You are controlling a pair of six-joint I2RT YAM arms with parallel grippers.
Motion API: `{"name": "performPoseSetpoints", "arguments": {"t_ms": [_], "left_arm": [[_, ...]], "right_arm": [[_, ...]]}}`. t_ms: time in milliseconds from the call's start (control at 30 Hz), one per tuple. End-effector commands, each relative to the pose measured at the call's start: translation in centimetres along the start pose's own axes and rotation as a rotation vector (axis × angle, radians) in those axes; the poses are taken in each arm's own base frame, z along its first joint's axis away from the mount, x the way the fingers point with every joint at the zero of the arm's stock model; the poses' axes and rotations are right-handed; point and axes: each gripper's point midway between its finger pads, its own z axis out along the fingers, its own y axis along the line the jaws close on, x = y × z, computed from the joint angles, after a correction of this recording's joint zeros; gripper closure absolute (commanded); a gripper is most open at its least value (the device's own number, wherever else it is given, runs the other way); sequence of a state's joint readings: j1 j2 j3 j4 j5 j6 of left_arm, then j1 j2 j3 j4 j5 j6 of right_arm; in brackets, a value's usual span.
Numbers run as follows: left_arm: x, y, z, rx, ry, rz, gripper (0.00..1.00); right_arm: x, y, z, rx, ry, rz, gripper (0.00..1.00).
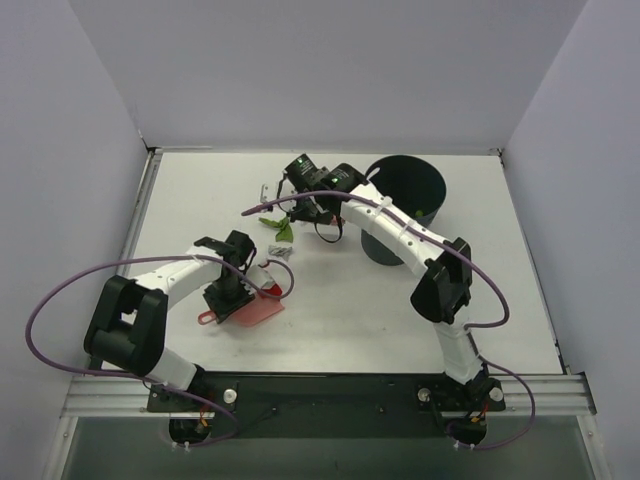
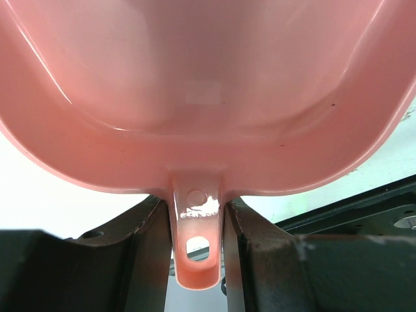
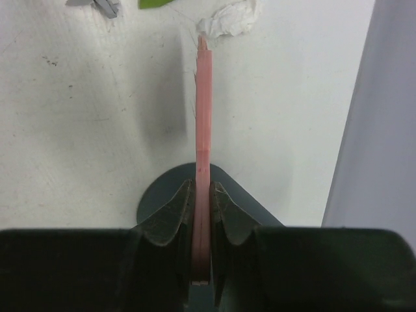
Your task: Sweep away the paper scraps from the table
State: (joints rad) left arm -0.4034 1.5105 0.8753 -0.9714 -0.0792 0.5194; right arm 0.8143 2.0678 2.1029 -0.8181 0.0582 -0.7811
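My left gripper is shut on the handle of the pink dustpan, which rests on the white table; the pan fills the left wrist view. My right gripper is shut on the pink brush, seen edge-on, whose tip is held clear of a white scrap. In the top view this gripper is at the back centre. A green scrap and a grey scrap lie between brush and dustpan.
A black bin stands at the back right, beside the right arm's forearm, with a green bit inside. White walls enclose the table on the left, back and right. The metal rail with both arm bases runs along the near edge.
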Motion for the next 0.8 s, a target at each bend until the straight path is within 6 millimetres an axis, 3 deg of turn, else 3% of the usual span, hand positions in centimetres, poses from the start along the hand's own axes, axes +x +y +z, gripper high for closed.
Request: {"name": "performPoseSetpoints", "arguments": {"t_ms": [0,167,233,400,600,767], "left_arm": [[0.8,0.4,0.1,-0.034,0.004,0.028,1.0],[1.3,0.6,0.1,-0.047,0.006,0.029,1.0],[1.5,0.7,0.2,-0.048,0.009,0.028,1.0],[1.7,1.2,0.5,-0.055,0.015,0.016,1.0],[2.0,1.4,0.8,-0.081,0.009,0.012,1.0],[2.0,1.3,1.3,-0.086,-0.015,0.026,1.0]], "right_arm": [[-1.1,1.9,0.7,-0.027,0.028,-0.011,1.0],[-1.8,6.0,0.9,-0.086,0.049,-0.085,1.0],[-3.5,7.8,0.3,-0.128,0.001,-0.084,1.0],[-5.4,11.0,-2.3,-0.232,-0.065,-0.131,1.0],[-4.7,8.1,-3.8,-0.156,-0.074,-0.072,1.0],[-3.5,3.8,-2.9,-0.116,-0.09,0.154,1.0]]}}
